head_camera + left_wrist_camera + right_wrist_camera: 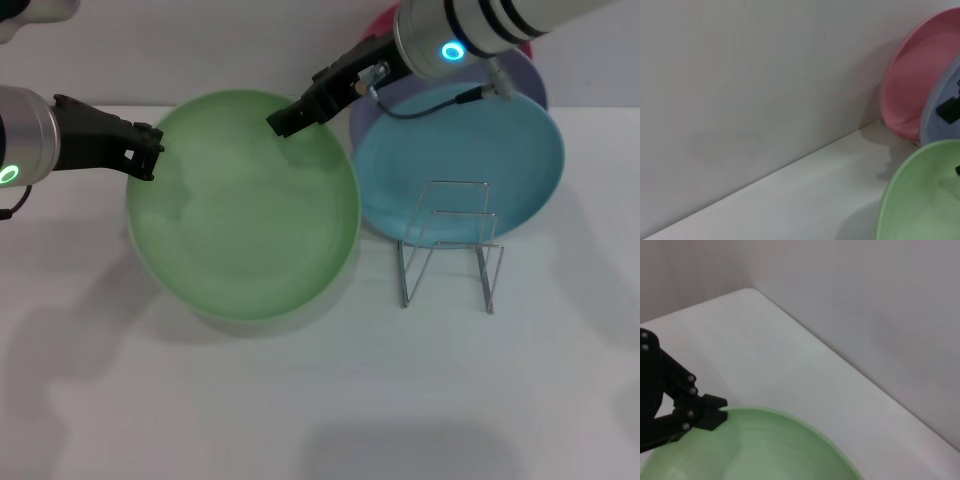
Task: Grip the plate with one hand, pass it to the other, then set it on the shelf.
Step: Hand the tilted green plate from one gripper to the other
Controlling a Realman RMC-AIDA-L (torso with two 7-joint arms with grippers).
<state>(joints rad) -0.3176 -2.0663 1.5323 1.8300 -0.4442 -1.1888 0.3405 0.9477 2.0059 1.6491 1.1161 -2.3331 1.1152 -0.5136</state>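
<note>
Head view shows the green plate [243,205] held up over the white table [320,400], to the left of the wire rack [450,243], which holds three plates. The left gripper [143,150], on the arm with the green ring, is clenched on the left rim of the plate. The right gripper [295,113], on the white arm with the blue ring, comes from the upper right and its fingers are at the far rim of the plate; they are still open around it and do not grasp it yet.

In the rack a turquoise plate [470,165] stands leaning, with a lavender plate [525,75] behind it and a pink plate [920,80] farther back, against the wall [765,75].

Right wrist view shows the left gripper [710,415] from the other side, its black fingers touching the rim of the green plate [755,450].
</note>
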